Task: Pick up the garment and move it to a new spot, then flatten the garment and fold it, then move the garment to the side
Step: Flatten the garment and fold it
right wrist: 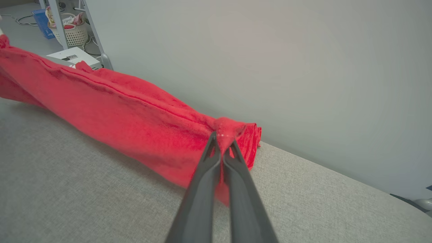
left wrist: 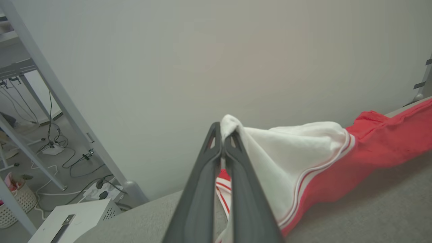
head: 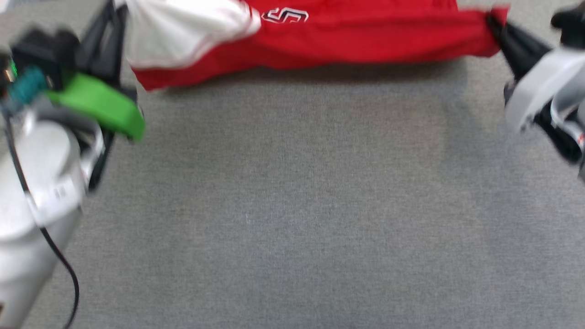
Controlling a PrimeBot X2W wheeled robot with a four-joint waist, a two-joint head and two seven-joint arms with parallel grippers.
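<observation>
We count one garment [head: 347,41] stretched along far edge of grey tabletop [head: 292,205]; two grippers: left gripper [left wrist: 222,135] pinched tight on white end, right gripper [right wrist: 222,140] pinched tight on red end.

Grey surface [head: 292,205]: open run across centre and lower frame. Top edge barred by garment [head: 356,36], strung between left tool [left wrist: 222,136] and right tool [right wrist: 222,143]; wall [left wrist: 216,60] close behind.

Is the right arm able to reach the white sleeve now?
Probably not: the right end effector is shut on the red end of the jersey; the white sleeve is at the opposite end, in the left end effector.
</observation>
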